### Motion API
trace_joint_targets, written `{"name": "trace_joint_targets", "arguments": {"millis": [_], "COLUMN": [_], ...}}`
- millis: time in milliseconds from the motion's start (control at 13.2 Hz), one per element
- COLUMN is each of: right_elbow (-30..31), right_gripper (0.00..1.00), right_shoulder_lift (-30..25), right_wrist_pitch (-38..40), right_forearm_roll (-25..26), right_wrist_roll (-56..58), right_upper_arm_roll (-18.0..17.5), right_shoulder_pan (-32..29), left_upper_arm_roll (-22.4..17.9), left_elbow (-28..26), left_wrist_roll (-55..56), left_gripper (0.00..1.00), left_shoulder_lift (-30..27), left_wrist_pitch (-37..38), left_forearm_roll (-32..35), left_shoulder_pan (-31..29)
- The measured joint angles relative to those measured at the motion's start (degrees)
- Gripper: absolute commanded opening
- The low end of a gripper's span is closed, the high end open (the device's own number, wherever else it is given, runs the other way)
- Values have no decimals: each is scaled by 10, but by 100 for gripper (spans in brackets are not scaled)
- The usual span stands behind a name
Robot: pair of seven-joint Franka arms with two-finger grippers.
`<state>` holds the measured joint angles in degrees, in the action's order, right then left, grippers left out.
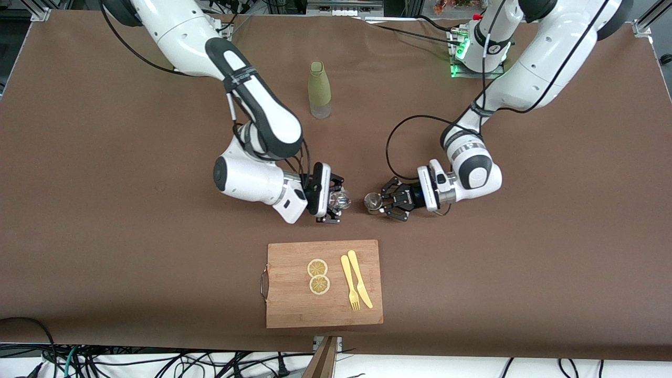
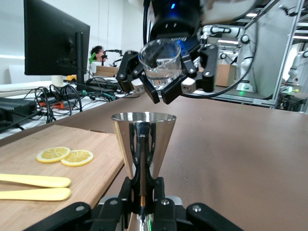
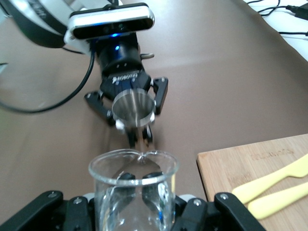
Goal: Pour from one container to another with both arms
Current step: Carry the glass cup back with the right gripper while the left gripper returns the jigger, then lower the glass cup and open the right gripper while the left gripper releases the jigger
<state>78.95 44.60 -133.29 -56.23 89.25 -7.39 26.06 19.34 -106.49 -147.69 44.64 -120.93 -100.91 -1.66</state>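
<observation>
My right gripper (image 1: 336,202) is shut on the tiny clear glass cup (image 1: 342,199), well above the brown table. Beside it, a small gap away, my left gripper (image 1: 379,203) is shut on the waist of the silver metal jigger (image 1: 372,201). The two grippers face each other. In the left wrist view the jigger (image 2: 143,139) stands upright in my left gripper (image 2: 143,188), its top cone open, and the cup (image 2: 161,61) is a little higher, tipped slightly. In the right wrist view the cup (image 3: 134,185) fills my right gripper (image 3: 134,211), with the jigger (image 3: 134,108) facing it.
A wooden cutting board (image 1: 294,307) lies nearer to the front camera than the grippers, with two lemon slices (image 1: 317,276) and a yellow plastic knife and fork (image 1: 357,286) on it. A tall olive-green sleeved bottle (image 1: 319,89) stands farther from that camera, between the arms.
</observation>
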Motion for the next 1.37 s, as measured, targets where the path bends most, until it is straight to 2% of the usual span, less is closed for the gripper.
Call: {"name": "trace_joint_targets", "arguments": {"millis": [304,532,760,1140,1368], "right_elbow": [-1,0,12,63,75], "right_gripper": [0,0,0,0,0], "right_shoulder_lift": [-8,-8,-6,31,71], "right_wrist_pitch": [149,256,325,397,417], "right_forearm_roll": [-54,-59,-59,-58,-49], "right_wrist_roll": [103,171,251,403,475], "right_upper_arm_roll": [3,5,7,10,12], "right_shoulder_pan": [-84,-151,-214,-322,-379], "left_upper_arm_roll": [-29,-98,-176,-288,-323], "left_elbow": [-11,-13,-15,-20,-24], "left_wrist_roll": [3,4,1,-83,-104], "left_gripper": [0,0,0,0,0], "left_shoulder_lift": [-5,-9,-12,-12,0], "left_wrist_pitch": [95,215,316,402,418], "left_forearm_roll": [98,199,263,291,291], "left_shoulder_pan": [-54,-90,-110,-119,-127]}}
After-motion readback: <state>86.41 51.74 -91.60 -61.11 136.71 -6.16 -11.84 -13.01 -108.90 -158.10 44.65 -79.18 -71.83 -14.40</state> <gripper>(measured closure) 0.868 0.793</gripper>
